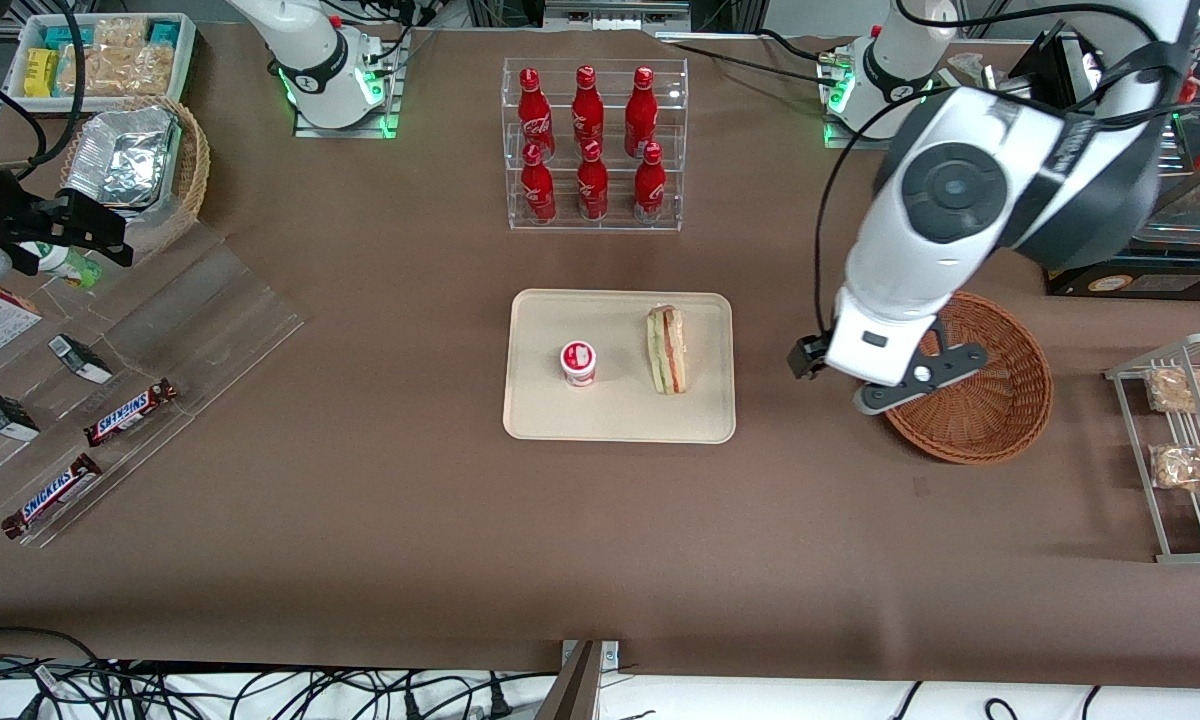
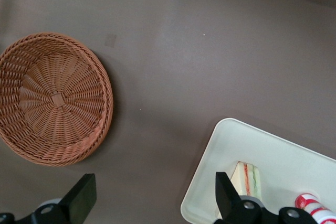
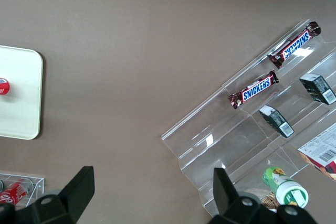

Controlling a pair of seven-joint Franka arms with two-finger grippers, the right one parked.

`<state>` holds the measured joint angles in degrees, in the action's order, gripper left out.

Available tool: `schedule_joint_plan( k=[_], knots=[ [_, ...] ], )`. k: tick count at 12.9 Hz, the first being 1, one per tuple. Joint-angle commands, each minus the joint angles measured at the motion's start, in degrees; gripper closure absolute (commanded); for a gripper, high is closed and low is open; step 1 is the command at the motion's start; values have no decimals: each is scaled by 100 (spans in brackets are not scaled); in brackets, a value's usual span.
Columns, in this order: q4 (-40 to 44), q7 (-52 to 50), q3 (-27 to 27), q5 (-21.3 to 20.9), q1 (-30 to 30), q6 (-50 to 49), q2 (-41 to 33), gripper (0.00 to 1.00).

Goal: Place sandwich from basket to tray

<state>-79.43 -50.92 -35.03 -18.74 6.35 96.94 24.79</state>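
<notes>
Desk [image 1: 600, 540]: sandwich [image 1: 667, 349] on tray [image 1: 530, 420]; basket [image 2: 55, 98] bare, we confirm via wrist; claw [image 2: 152, 203] released, between both.

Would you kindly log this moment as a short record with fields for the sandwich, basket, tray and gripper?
sandwich: wrapped triangular wedge sandwich lies on the tray, beside a small red-and-white cup
basket: round reddish-brown wicker basket, nothing in it
tray: rectangular cream plastic tray at table centre
gripper: left gripper above bare tablecloth between basket and tray, fingers open, holding nothing
task state: sandwich appears placed
</notes>
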Motion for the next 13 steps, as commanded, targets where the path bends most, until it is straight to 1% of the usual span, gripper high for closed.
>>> schedule_joint_plan(
  k=[1, 2, 3, 5, 7, 9, 10, 12, 13],
  knots=[
    [-37, 983, 441, 606, 103, -377, -517, 0],
    [-89, 1448, 801, 922, 42, -456, -736, 0],
    [-107, 1888, 1075, 1142, 33, -614, -904, 0],
    [-90, 2715, 1523, 1372, 7, -1026, -1220, 0],
    [-125, 3532, 1910, 1566, 7, -1212, -1458, 0],
    [-160, 4087, 2052, 1584, 7, -1309, -1564, 0],
    [-247, 4194, 2070, 1662, 7, -1310, -1625, 0],
    [-274, 4317, 2140, 1943, 15, -1283, -1661, 0],
    [-274, 4640, 2228, 2049, 15, -1274, -1661, 0]
  ],
)
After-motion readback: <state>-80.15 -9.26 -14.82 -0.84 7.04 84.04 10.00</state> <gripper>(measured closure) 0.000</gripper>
